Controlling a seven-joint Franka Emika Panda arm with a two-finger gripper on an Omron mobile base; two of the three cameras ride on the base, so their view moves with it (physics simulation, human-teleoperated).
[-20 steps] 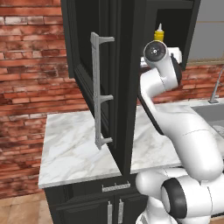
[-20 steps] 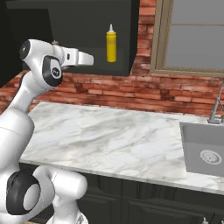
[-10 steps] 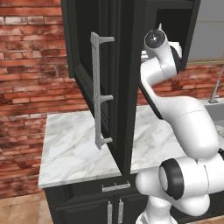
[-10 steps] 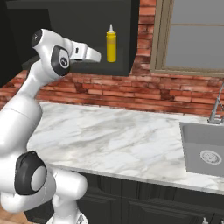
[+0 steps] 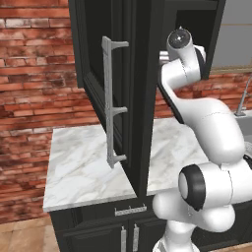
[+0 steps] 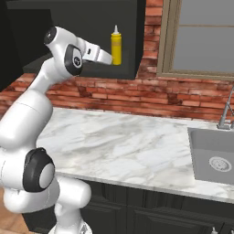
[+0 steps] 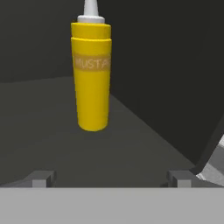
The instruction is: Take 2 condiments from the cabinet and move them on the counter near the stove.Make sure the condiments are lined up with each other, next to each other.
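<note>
The gripper [image 7: 112, 177] is standing fully spread and holding nothing, lined up so its fingers can pass either side of the yellow squeeze bottle [image 7: 91, 76]. The bottle is standing upright on the shelf of the open cabinet [image 6: 82, 32], a little ahead of the fingertips. Its label is reading "MUSTA", presumably mustard, the rest curving away.

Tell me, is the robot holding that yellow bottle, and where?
Nothing is held. The gripper has its jaws wide open, short of the upright mustard bottle on the cabinet shelf.
</note>
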